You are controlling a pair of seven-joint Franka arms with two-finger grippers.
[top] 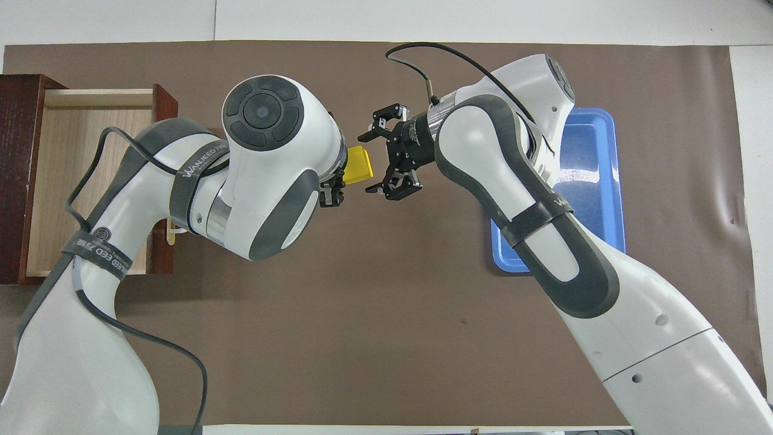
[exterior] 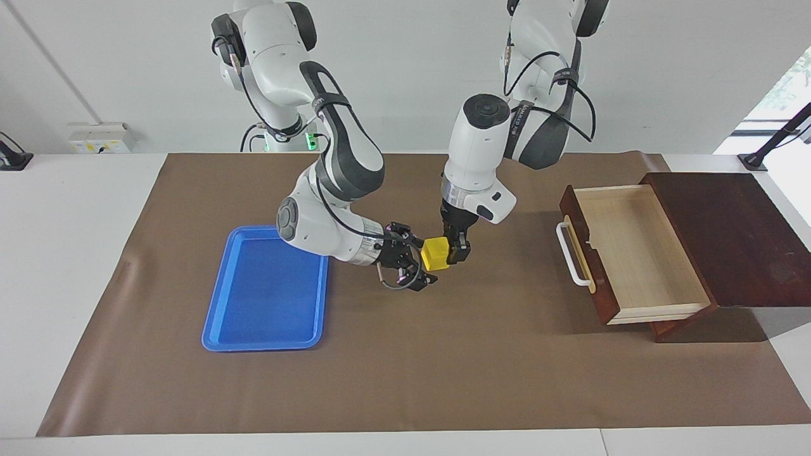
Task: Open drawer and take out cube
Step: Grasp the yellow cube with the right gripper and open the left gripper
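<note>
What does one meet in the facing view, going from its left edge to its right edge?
blue tray → right end effector, open → yellow cube → left end effector, shut on the cube → white handle → open drawer

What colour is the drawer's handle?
White, on the open drawer's handle; clearest in the facing view.
</note>
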